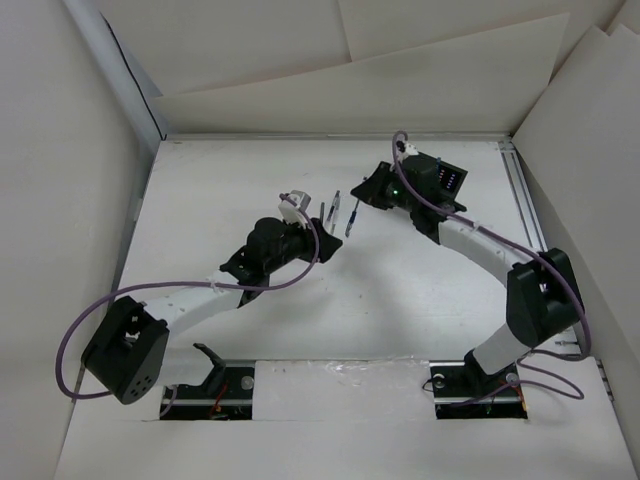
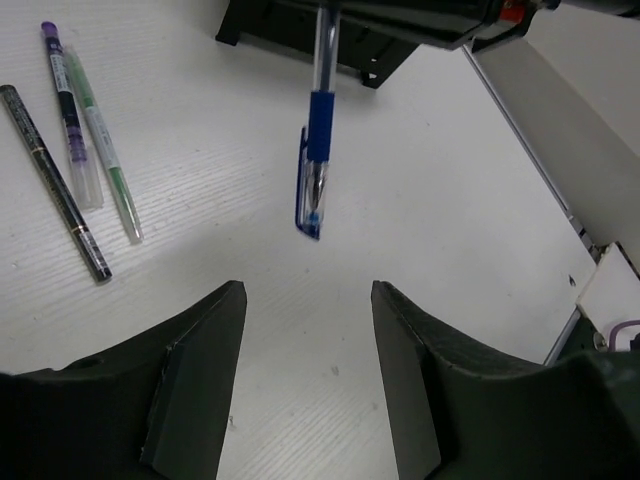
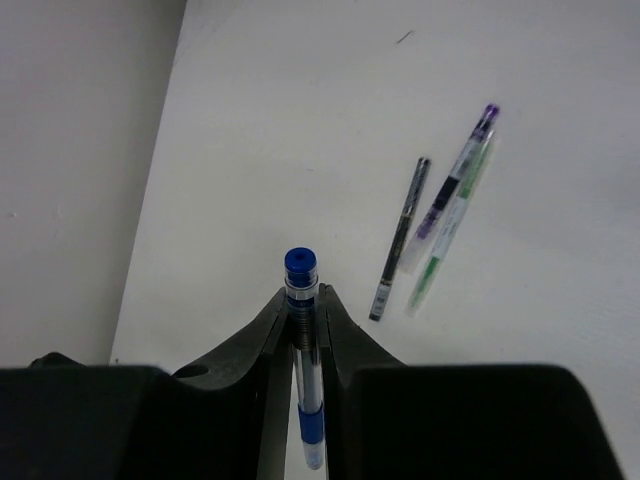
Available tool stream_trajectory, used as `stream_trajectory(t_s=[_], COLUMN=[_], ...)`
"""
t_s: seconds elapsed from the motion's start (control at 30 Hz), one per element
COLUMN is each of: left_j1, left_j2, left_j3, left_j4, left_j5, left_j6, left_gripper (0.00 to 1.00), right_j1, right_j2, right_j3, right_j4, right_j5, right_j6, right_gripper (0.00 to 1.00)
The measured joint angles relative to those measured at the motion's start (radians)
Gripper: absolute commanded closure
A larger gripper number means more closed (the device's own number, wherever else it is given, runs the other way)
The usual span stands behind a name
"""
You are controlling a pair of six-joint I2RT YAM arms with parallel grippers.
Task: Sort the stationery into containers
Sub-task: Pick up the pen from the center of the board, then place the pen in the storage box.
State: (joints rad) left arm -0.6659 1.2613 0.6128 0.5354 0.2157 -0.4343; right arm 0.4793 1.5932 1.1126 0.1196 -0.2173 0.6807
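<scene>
Right gripper (image 3: 303, 300) is clamped tight on the blue pen (image 3: 301, 268), fingers pinching the barrel just under the cap end. The cap end sticks out past the fingertips in the right wrist view. From the left wrist view the pen hangs out of that gripper with its blue grip and tip pointing down at the table (image 2: 450, 200). The tip doesn't touch the surface but hangs clear above it.

Left gripper (image 2: 307, 300) is part open with nothing between its fingers, low over the table and aimed at the blue pen, a bit short of it.

Three more pens lie flat on the table off to one side of the blue one:
- dark pen (image 2: 55, 180), slim, on the outside of the group
- purple pen (image 2: 68, 115), clear body with a purple end
- green pen (image 2: 105, 150), pale and see-through

Purple and green lie side by side, pretty much touching along their length. The dark one is just beside them, angled a little away. All three are well clear of both grippers
</scene>
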Motion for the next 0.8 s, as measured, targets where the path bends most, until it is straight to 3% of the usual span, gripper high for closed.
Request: stream_trajectory(t_s=[0.2,0.33,0.5,0.8], left_j1=[0.000,0.000,0.000,0.000], left_j2=[0.002,0.054,0.197,0.304], left_j3=[0.000,0.030,0.121,0.182], left_j4=[-0.016,-0.087,-0.198,-0.291], left_j5=[-0.089,-0.211,-0.329,-0.406], left_j6=[-0.013,-0.036,-0.059,-0.069], left_gripper=[0.57,0.66,0.66,0.63], right_j1=[-0.146,-0.248,-0.338,-0.293], right_j2=[-0.069,-0.114,-0.102,0.043], right_j3=[-0.001,0.003,0.063,0.212], right_j4=[-0.022,-0.039,-0.052,-0.045], right_j5=[0.104,0.291,0.550,0.959], right_j6=[-0.020,-0.050,-0.111,-0.259], right_gripper=[1.00,1.00,1.00,1.00])
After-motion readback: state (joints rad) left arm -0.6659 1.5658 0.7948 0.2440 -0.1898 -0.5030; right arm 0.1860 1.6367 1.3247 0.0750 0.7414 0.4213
